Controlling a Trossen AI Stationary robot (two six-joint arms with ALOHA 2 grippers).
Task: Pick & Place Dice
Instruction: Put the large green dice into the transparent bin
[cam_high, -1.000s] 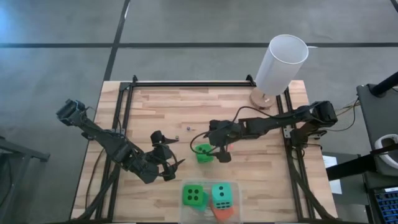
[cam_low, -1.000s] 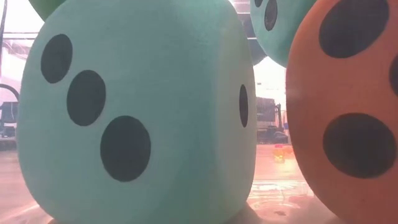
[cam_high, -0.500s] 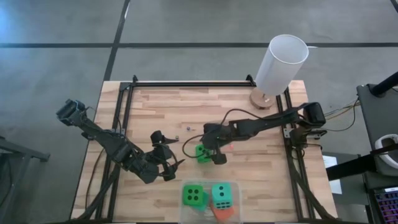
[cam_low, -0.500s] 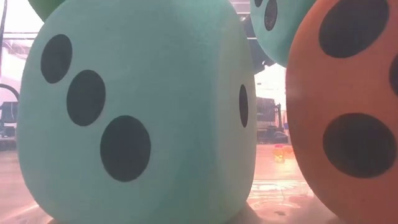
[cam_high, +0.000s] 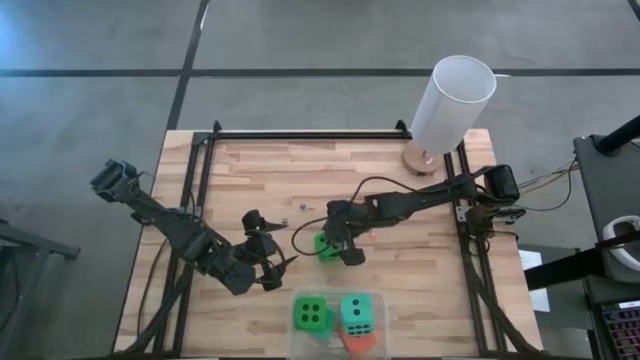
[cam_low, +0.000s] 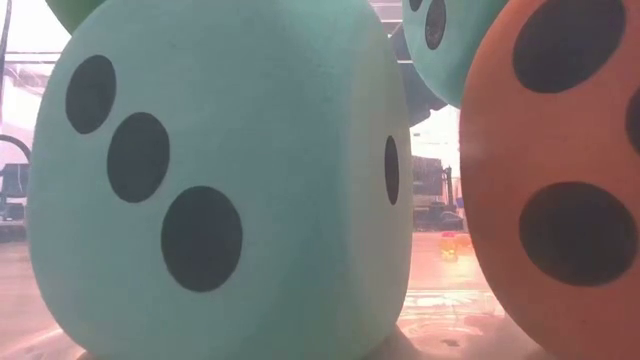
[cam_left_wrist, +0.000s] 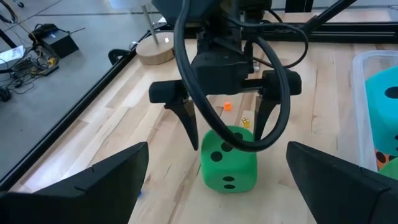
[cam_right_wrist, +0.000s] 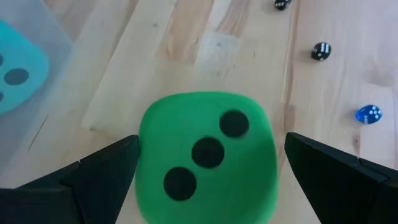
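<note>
Right gripper (cam_high: 337, 247) wide open, straddling green die (cam_high: 325, 245) mid-worktop; left gripper (cam_high: 275, 262) wide open, waiting nearby

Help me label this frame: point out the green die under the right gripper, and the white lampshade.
green die (cam_right_wrist: 205, 155): right wrist view, top face, middle pip.
white lampshade (cam_high: 452, 105): high view, side wall.

Teal die (cam_low: 220, 180) up close; orange-red die (cam_low: 560, 180) beside it, perhaps touching; another teal die (cam_low: 450, 45) behind.
</note>
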